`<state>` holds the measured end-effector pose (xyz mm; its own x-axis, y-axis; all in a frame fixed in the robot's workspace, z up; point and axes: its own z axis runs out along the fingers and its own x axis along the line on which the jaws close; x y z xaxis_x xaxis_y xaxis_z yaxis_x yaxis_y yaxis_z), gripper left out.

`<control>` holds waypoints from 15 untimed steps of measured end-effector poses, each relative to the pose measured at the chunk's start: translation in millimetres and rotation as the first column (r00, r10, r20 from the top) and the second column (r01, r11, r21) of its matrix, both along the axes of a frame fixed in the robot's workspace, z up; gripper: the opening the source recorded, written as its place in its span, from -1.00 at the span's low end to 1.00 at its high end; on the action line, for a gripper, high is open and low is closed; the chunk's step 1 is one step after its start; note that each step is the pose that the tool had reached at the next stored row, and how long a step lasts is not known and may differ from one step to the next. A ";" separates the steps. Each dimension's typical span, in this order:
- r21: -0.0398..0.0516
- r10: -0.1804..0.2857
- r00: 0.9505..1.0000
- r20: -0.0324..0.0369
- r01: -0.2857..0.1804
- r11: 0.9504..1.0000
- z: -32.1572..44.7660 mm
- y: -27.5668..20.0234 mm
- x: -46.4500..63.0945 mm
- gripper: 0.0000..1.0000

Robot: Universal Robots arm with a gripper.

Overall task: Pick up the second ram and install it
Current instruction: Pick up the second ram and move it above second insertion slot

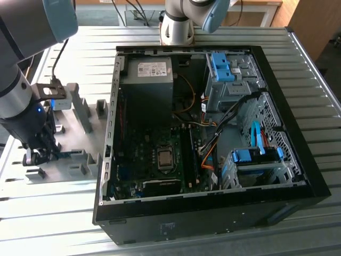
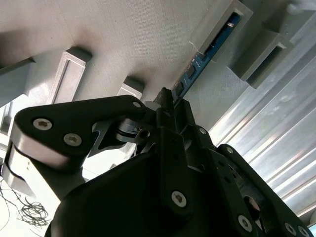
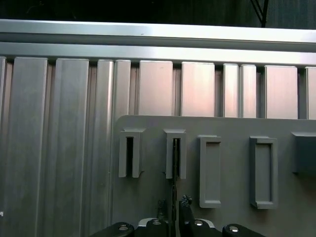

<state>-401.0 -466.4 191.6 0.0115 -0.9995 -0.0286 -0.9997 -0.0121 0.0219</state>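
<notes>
The second ram [image 2: 198, 64] stands on edge in its slotted grey holder [image 3: 168, 150] on the worktop [image 1: 53, 224], so the gripper [image 3: 174, 203] can straddle its thin faces; whether it is clamped I cannot tell.

Jaws at the second ram [image 1: 69, 155] in grey holder [image 1: 72, 133], beside open computer case [image 1: 213, 216].

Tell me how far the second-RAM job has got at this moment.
Done: nothing of the install shows yet. In hand: the gripper is down at the grey holder plate, right at the second ram, which stands on edge in it. Left: the stick is not yet lifted out, nor carried to the open computer case, nor seated on the motherboard.
</notes>
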 end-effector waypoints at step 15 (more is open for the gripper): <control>0.000 0.000 1.000 0.000 0.000 1.000 -0.9 0.0 0.0 -0.73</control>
